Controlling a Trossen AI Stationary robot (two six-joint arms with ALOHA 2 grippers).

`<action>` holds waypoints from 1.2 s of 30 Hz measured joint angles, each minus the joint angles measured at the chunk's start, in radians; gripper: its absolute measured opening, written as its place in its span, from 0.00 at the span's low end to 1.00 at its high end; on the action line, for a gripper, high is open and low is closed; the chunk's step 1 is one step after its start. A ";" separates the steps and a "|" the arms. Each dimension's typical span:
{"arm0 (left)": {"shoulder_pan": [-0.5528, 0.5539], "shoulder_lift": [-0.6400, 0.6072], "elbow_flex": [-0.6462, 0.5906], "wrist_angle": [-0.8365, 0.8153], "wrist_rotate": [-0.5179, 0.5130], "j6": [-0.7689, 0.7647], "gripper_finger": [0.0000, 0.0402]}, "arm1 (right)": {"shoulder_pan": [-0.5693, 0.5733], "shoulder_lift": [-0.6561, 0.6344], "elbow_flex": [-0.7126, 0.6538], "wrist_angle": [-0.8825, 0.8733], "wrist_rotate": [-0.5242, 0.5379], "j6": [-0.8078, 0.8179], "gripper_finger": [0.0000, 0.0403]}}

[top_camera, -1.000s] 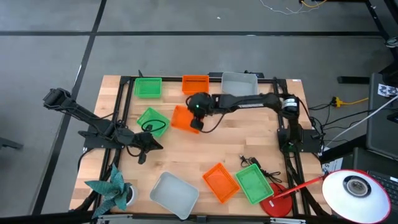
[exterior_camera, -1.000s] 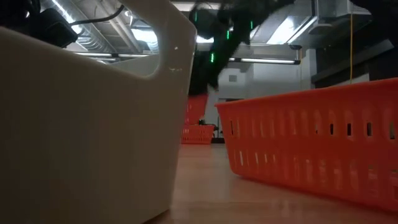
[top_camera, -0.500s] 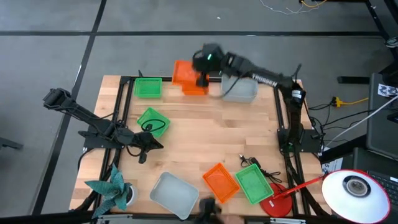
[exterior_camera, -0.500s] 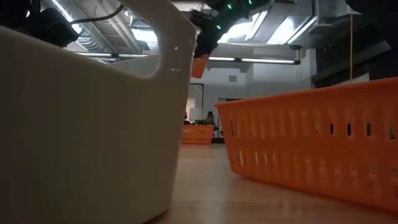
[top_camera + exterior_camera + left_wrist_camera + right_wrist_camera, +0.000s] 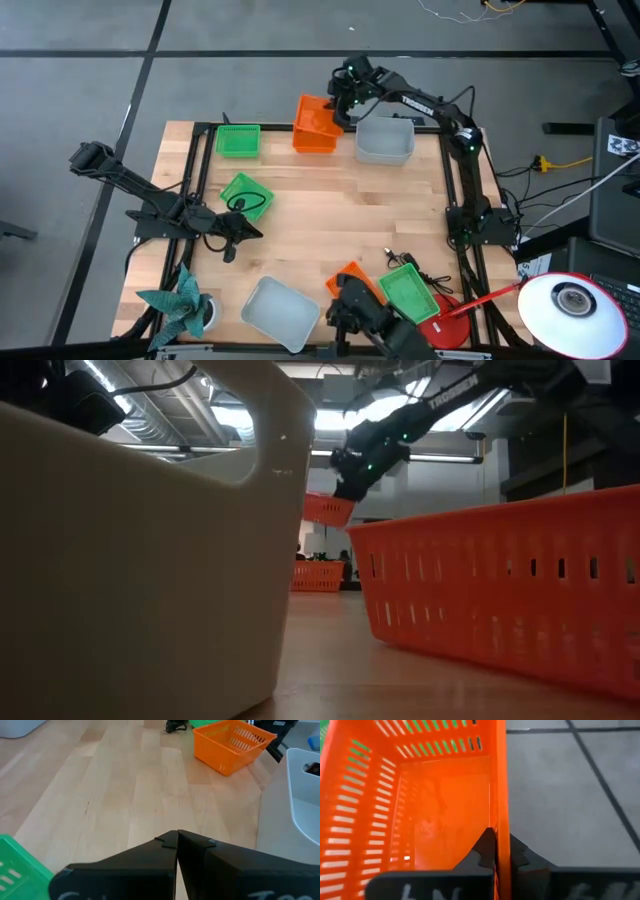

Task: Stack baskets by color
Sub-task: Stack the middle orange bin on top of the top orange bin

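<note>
My right gripper (image 5: 338,108) is shut on an orange basket (image 5: 310,115), held in the air over a second orange basket (image 5: 318,575) that stands on its base at the table's far edge. A third orange basket (image 5: 352,285) stands near the front. Green baskets stand at the far left (image 5: 238,140), left of centre (image 5: 245,192) and front right (image 5: 405,293). Pale grey baskets stand at the far right (image 5: 385,140) and the front (image 5: 280,312). My left gripper (image 5: 245,232) waits shut at the table's left, over bare wood. My right gripper pinches the orange basket's side wall at its rim (image 5: 502,820), one finger (image 5: 487,845) inside the basket and one outside. It comes slanting down from the table's right. The basket (image 5: 328,508) hangs tilted, clear of the basket below it.
A red round lamp base (image 5: 445,328) with its white shade (image 5: 570,305) stands at the front right, black cables (image 5: 400,262) beside it. A teal folded figure (image 5: 180,305) sits front left. A dark shape (image 5: 362,312) overlaps the front orange basket. The table's middle is bare wood.
My right gripper has carried the orange basket from beside the green basket left of centre up and toward the table's far edge, swinging round until it hangs over the far orange basket. A dark shape has come in at the near edge.
</note>
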 joint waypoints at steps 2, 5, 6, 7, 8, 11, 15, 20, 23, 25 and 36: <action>0.000 0.000 0.000 0.000 0.000 0.000 0.00 | 0.002 0.022 0.000 0.003 0.000 -0.006 0.00; 0.000 0.000 0.000 0.000 0.000 0.000 0.00 | 0.008 0.053 0.000 0.004 0.031 -0.029 0.00; 0.000 0.000 0.000 0.000 0.000 0.000 0.00 | 0.010 0.061 0.000 0.005 0.044 -0.032 0.00; 0.000 0.000 0.000 0.000 0.000 0.000 0.00 | 0.011 0.069 -0.001 0.006 0.044 -0.034 0.00; 0.000 0.000 0.000 0.000 0.000 0.000 0.00 | 0.013 0.074 -0.001 0.012 0.044 -0.038 0.00; 0.000 0.000 0.000 0.001 0.000 0.001 0.00 | 0.020 0.075 -0.002 0.043 0.058 -0.053 0.00; 0.000 0.000 0.000 0.000 -0.001 0.008 0.00 | 0.025 0.084 -0.002 0.044 0.085 -0.055 0.00; 0.000 0.000 0.000 0.000 -0.015 0.009 0.00 | 0.035 0.088 -0.002 0.039 0.081 -0.060 0.00; 0.000 0.000 0.000 0.000 -0.016 0.009 0.00 | 0.038 0.092 -0.002 0.039 0.098 -0.063 0.00; 0.000 0.000 0.000 0.000 -0.016 0.009 0.00 | 0.042 0.092 -0.002 0.044 0.121 -0.064 0.00; 0.000 0.000 0.000 0.000 -0.018 0.009 0.00 | 0.042 0.093 -0.002 0.040 0.114 -0.086 0.01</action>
